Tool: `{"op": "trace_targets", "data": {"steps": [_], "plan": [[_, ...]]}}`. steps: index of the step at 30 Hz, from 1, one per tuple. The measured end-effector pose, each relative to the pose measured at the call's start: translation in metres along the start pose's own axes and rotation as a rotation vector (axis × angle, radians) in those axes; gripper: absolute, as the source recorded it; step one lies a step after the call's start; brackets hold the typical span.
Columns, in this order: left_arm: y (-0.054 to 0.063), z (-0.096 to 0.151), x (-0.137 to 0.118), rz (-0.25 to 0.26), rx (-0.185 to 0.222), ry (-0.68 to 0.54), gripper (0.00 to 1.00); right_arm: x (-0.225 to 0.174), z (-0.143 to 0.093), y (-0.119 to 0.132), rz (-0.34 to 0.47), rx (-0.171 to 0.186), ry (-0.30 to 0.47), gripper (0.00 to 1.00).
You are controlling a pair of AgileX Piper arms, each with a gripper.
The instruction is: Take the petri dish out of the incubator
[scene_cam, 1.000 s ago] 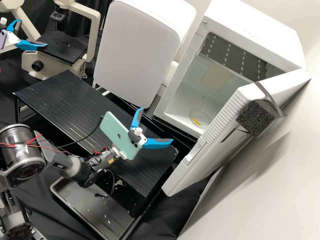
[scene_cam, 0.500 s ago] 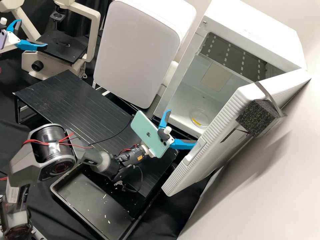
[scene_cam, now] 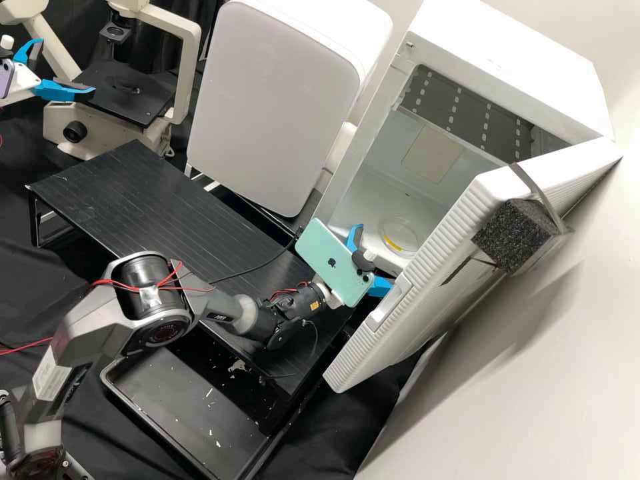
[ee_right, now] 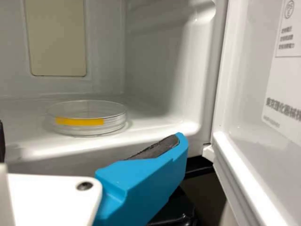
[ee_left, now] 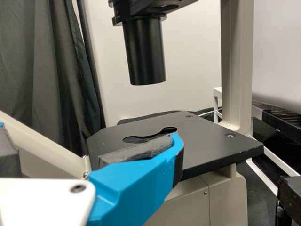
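The clear petri dish (scene_cam: 401, 236) with a yellow strip lies flat on the floor of the white incubator (scene_cam: 351, 168). At the incubator's front opening my right gripper (scene_cam: 375, 259) stands open, its lower finger partly hidden by the door. From the right wrist view, the petri dish (ee_right: 89, 118) sits inside, beyond the open right gripper (ee_right: 91, 144) and apart from its fingers. Beside the microscope, my left gripper (scene_cam: 65, 68) is open and holds nothing; in the left wrist view the left gripper (ee_left: 89, 145) is before the microscope stage (ee_left: 214, 143).
The incubator door (scene_cam: 427, 293) is swung open, close to the right gripper, with a black foam block (scene_cam: 513, 233) on it. A white appliance (scene_cam: 273, 107) stands left of the incubator. In front are a black raised platform (scene_cam: 133, 207) and a dark tray (scene_cam: 180, 407).
My right arm has moved rightward across the black platform to the incubator's opening, its gripper staying open. The left gripper, the petri dish and the door have kept their places.
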Motion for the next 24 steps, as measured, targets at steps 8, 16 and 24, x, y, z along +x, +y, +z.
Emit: {"op": "trace_targets", "data": {"steps": [8, 16, 24], "plan": [[0.0, 0.0, 0.0, 0.0, 0.0, 0.0, 1.0, 0.017, 0.004, -0.001, -0.01, -0.003, 0.012, 1.0], [0.0, 0.0, 0.0, 0.0, 0.0, 0.0, 1.0, 0.032, 0.005, -0.003, -0.018, -0.007, 0.003, 1.0], [0.0, 0.0, 0.0, 0.0, 0.0, 0.0, 1.0, 0.046, 0.005, -0.011, -0.045, -0.005, 0.009, 1.0]]}}
